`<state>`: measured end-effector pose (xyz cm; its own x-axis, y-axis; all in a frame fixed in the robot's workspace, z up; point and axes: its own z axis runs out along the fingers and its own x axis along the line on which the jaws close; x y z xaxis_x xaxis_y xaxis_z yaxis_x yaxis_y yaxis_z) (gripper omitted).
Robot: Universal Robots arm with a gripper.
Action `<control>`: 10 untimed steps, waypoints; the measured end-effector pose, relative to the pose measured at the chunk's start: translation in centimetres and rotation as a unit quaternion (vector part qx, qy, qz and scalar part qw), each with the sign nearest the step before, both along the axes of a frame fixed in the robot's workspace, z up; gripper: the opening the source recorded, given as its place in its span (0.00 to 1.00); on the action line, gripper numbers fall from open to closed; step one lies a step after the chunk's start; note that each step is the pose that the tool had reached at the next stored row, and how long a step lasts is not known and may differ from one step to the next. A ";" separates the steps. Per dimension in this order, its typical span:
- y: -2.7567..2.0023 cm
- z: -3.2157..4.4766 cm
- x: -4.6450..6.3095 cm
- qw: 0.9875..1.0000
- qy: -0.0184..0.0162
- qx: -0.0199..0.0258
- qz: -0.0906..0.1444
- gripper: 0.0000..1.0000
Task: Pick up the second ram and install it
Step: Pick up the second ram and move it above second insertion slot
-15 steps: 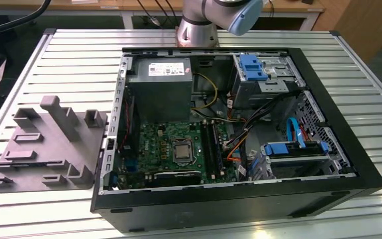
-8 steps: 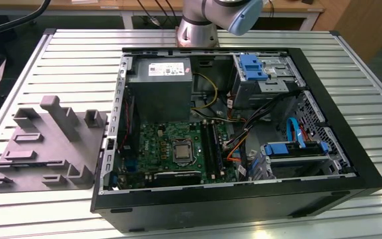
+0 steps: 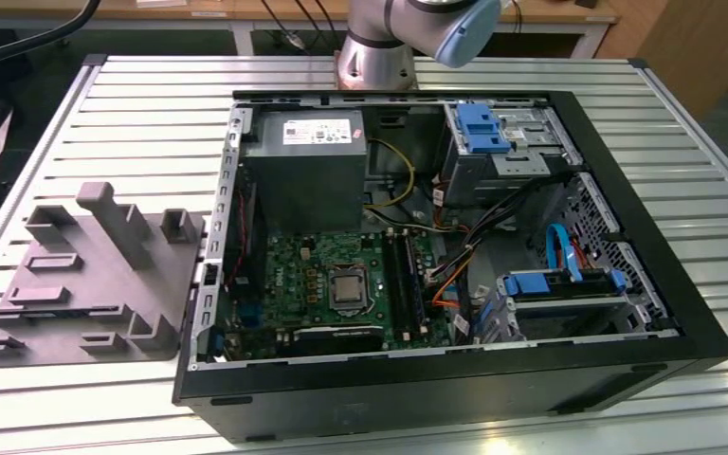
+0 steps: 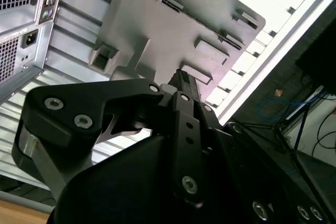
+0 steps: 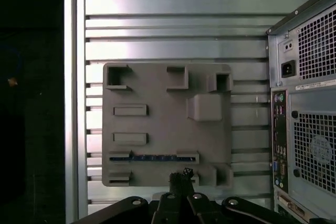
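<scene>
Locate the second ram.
The second ram sits in the long slot of the grey fixture plate, on the exterior view's left of the computer case.

The fixture plate [image 5: 163, 124] is matt plastic, the table [image 5: 173, 40] ribbed metal (shiny).

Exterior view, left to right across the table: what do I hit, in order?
In order: grey moulded plastic fixture plate → grey metal power-supply box → blue plastic drive-bay latch → right wall of the open black computer case.
</scene>
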<state>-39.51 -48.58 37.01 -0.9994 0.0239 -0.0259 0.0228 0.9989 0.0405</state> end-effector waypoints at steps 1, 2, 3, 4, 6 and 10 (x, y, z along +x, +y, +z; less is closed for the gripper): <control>0.00 -0.02 0.0 1.000 0.000 0.000 0.009 0.10; 0.00 -0.04 0.0 1.000 0.000 0.000 0.019 0.10; 0.00 -0.07 0.0 1.000 0.000 0.000 0.027 0.10; 0.00 -0.10 0.0 0.999 0.000 0.000 0.037 0.10; 0.00 -0.16 0.0 0.999 0.000 0.000 0.054 0.10; 0.00 -0.43 0.0 0.996 0.000 0.000 0.091 0.10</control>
<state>-39.51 -48.58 36.58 -0.9873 -0.1568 -0.0259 -0.1578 0.9866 0.0405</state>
